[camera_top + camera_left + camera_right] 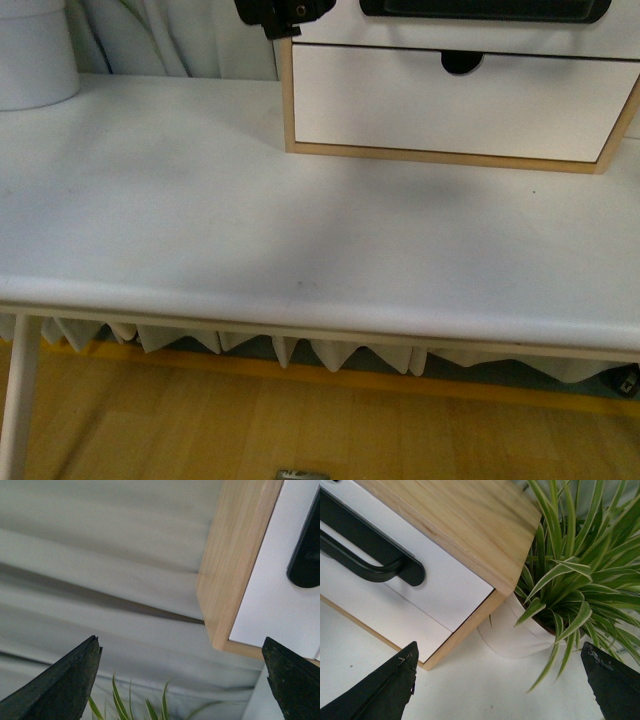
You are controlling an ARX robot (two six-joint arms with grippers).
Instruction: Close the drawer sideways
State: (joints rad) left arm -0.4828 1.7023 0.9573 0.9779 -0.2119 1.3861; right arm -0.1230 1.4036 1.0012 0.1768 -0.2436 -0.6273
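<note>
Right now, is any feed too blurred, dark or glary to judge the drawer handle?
Front view: soft focus, a broad shadow on the table, the handle cropped at the top edge. Left wrist view: curtain blurred, cabinet side evenly lit, only the handle's end showing. Right wrist view: sharpest, even light, faint sheen on the handle, plant crisp. No real glare anywhere.

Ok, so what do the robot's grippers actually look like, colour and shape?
Both the left gripper and the right gripper have matte black fingers, tapering to wedge-shaped tips, with a rough grainy surface. One right fingertip has small pale scuffs. No cables or markings show. The front view shows only a black block with a screw head.
</note>
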